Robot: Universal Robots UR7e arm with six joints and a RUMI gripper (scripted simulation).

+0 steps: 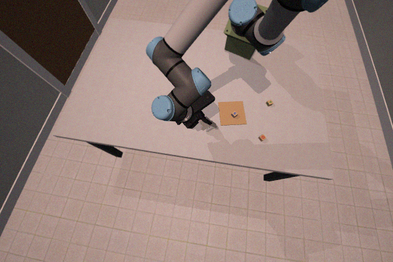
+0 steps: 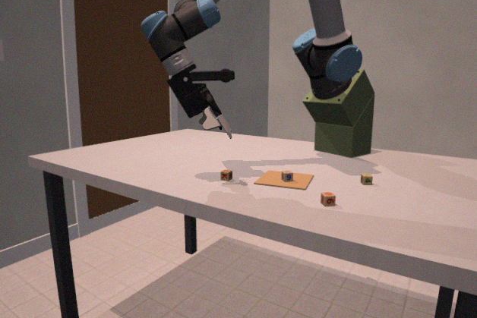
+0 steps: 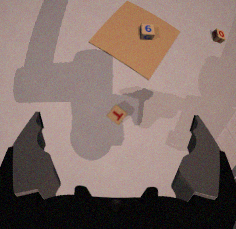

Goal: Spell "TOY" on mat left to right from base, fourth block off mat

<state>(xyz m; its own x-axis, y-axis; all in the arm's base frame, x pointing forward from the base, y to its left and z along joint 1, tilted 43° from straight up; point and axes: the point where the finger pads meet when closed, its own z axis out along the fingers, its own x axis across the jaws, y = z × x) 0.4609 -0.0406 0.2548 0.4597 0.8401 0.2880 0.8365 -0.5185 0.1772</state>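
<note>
You're looking at a pale pinkish table (image 2: 115, 159) on dark legs (image 2: 58, 229), standing on a floor of light square tiles (image 2: 238, 287) where a broad soft shadow falls beneath it. Behind it you have plain grey walls (image 2: 416, 36) with a white skirting board, and a brown door (image 2: 119, 55) set in a pale frame on the left. Light from above throws soft grey shadows across the table top.
</note>
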